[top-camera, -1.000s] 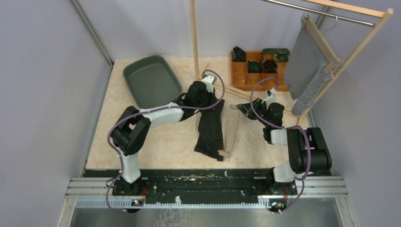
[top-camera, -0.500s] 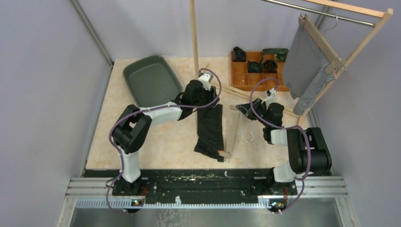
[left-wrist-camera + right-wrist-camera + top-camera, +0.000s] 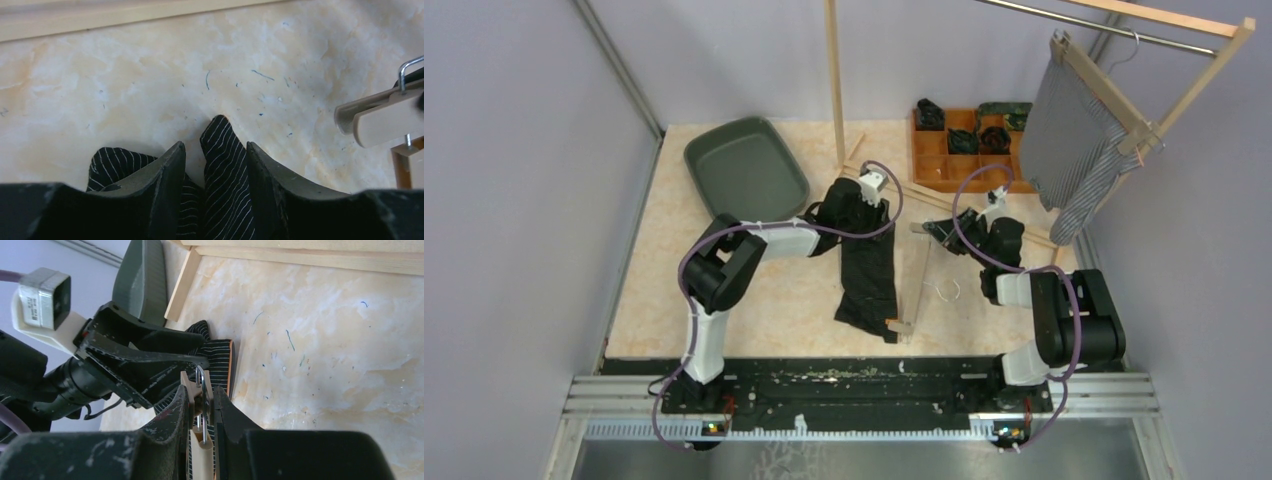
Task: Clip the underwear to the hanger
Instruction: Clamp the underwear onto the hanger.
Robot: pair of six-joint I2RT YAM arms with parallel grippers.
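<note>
The black pinstriped underwear point(image 3: 869, 275) lies flat on the pale marbled tabletop point(image 3: 754, 290). Its long axis runs from the near edge toward the far side, and its far end sits under the left gripper point(image 3: 861, 212). In the left wrist view those fingers point(image 3: 167, 172) stand parted. A raised fold of the fabric sits between them, and a sliver of table shows beside one finger.

Just to the right, nearly parallel, lies the light wooden clip hanger point(image 3: 916, 280), with its near end touching the underwear's hem. The right gripper point(image 3: 200, 389) is closed narrowly on the hanger's far end, wood and wire clip pinched between its fingers.

Bare tabletop spreads to the left of the garment and toward the near edge. Behind it are the dark green plastic tray point(image 3: 746, 170), the upright wooden rack post point(image 3: 834, 80) and the divided wooden box point(image 3: 944, 165).
</note>
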